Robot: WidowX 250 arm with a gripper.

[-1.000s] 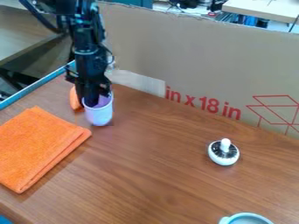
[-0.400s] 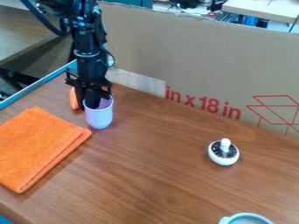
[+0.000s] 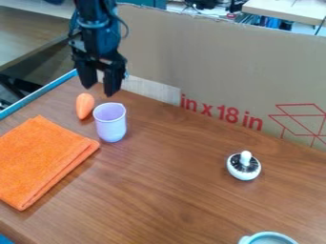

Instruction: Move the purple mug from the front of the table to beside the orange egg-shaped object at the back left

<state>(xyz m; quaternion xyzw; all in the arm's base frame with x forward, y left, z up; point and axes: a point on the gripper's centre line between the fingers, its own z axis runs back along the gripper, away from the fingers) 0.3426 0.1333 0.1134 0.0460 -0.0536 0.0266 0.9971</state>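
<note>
The purple cup (image 3: pixel 111 128) stands mouth up, long axis vertical, near the gripper (image 3: pixel 99 91), whose empty jaws are wide apart.

Black arm (image 3: pixel 96 21) cut off by top edge; gripper (image 3: pixel 99 88) blurry, fine detail on its dark parts unreadable. Lilac cup (image 3: pixel 111 127): inside bottom too dim to make out, far outer side hidden behind the near wall. Orange cloth (image 3: pixel 39 159) runs off left edge, underside hidden. Pale blue dish (image 3: pixel 246 239) cut by bottom edge, most of it out of frame. Blue thing (image 3: pixel 5 239) in lower left corner, only a bit in, can't tell what. White knobbed object (image 3: pixel 244 169): dark top pattern too small to tell. Cardboard (image 3: pixel 210 57) and its red drawing cut at right, hiding part of the clutter (image 3: pixel 270 22) behind.
</note>
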